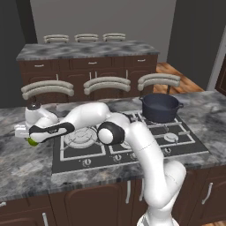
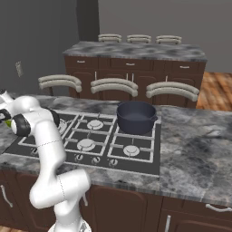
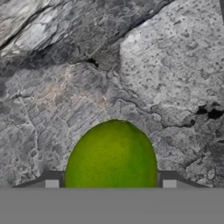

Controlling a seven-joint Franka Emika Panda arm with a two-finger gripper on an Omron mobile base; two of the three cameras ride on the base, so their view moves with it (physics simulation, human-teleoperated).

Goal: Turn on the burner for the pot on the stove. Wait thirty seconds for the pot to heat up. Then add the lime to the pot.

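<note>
The lime (image 3: 111, 153) lies on the grey marble counter left of the stove (image 1: 132, 143). My gripper (image 3: 110, 183) points down over it, and a dark fingertip (image 3: 51, 181) presses each side of the fruit. In the left base view the hand (image 1: 32, 137) sits low on the counter with a sliver of the lime (image 1: 31, 142) showing under it. The dark pot (image 1: 161, 107) stands on the stove's back right burner, far to the right of my hand, and it appears again as the pot (image 2: 136, 117) on the stove (image 2: 86, 136).
A row of small knobs (image 1: 117, 157) runs along the stove's front edge. Three bar stools (image 1: 107, 84) stand behind the counter, with a second counter (image 1: 88, 50) further back. Bare marble (image 3: 166, 78) surrounds the lime.
</note>
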